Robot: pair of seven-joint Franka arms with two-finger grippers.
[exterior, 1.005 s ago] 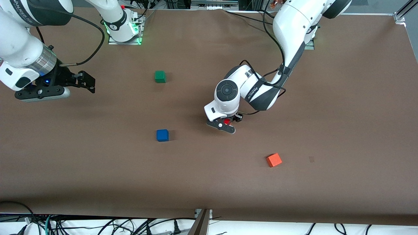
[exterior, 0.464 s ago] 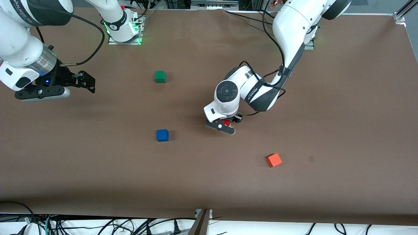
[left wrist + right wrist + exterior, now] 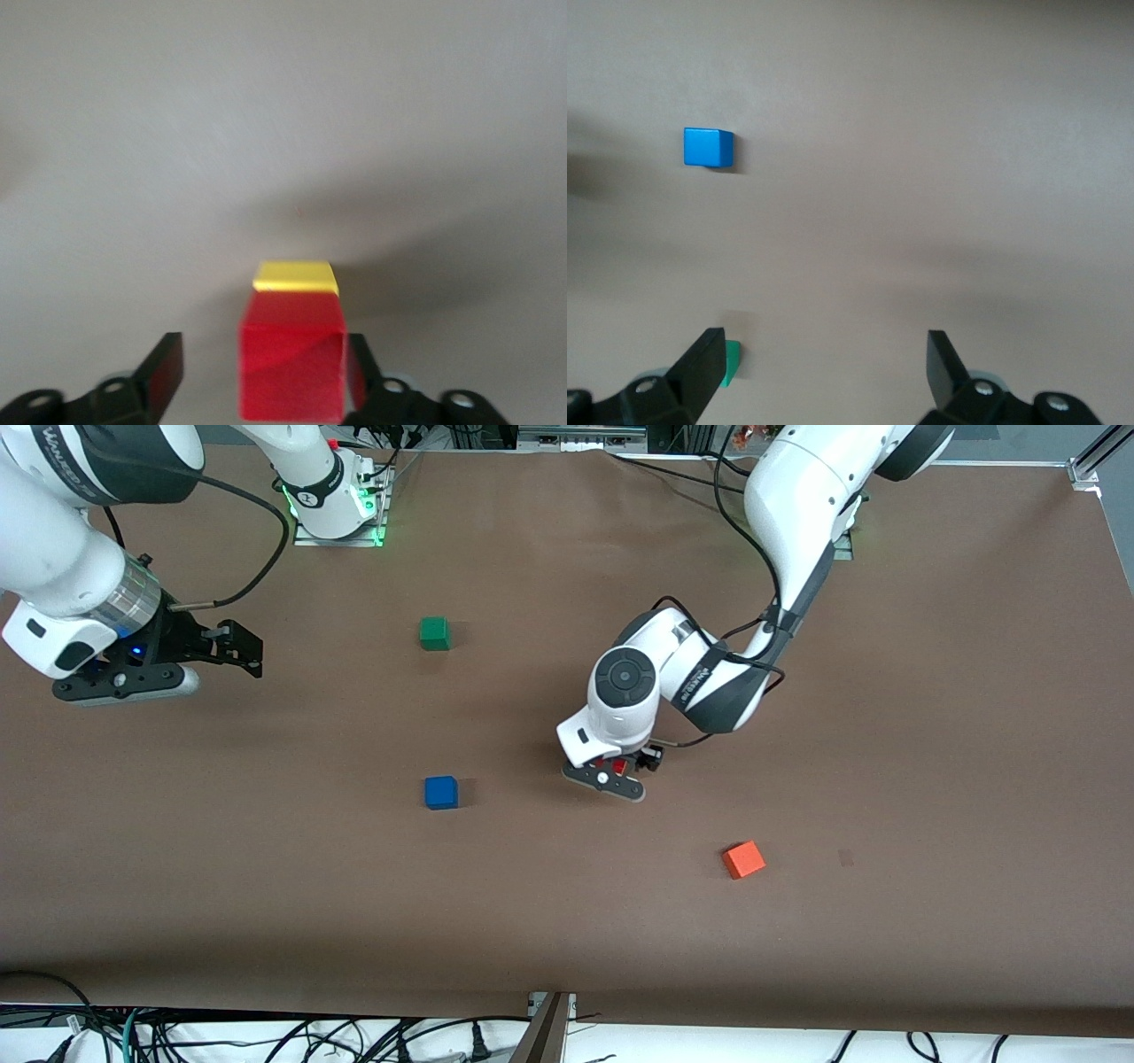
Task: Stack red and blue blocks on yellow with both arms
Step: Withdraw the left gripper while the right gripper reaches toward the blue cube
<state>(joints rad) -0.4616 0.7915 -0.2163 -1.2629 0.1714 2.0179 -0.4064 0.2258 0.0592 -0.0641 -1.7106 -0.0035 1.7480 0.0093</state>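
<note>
The red block (image 3: pixel 292 367) sits on the yellow block (image 3: pixel 295 276), which shows only in the left wrist view. My left gripper (image 3: pixel 261 365) is open around the red block, one finger close against it and the other apart. In the front view the left gripper (image 3: pixel 617 771) is low over the table's middle, with a bit of the red block (image 3: pixel 611 763) showing and the yellow block hidden. The blue block (image 3: pixel 440 792) lies on the table toward the right arm's end, also in the right wrist view (image 3: pixel 708 148). My right gripper (image 3: pixel 237 648) is open and empty in the air (image 3: pixel 824 372).
A green cube (image 3: pixel 433 633) lies farther from the front camera than the blue block, and shows in the right wrist view (image 3: pixel 733 363). An orange cube (image 3: pixel 743 859) lies nearer the front camera, toward the left arm's end. Cables hang past the table's front edge.
The left arm's hand has shifted slightly toward the front camera over the stack. The right gripper has stayed about where it was.
</note>
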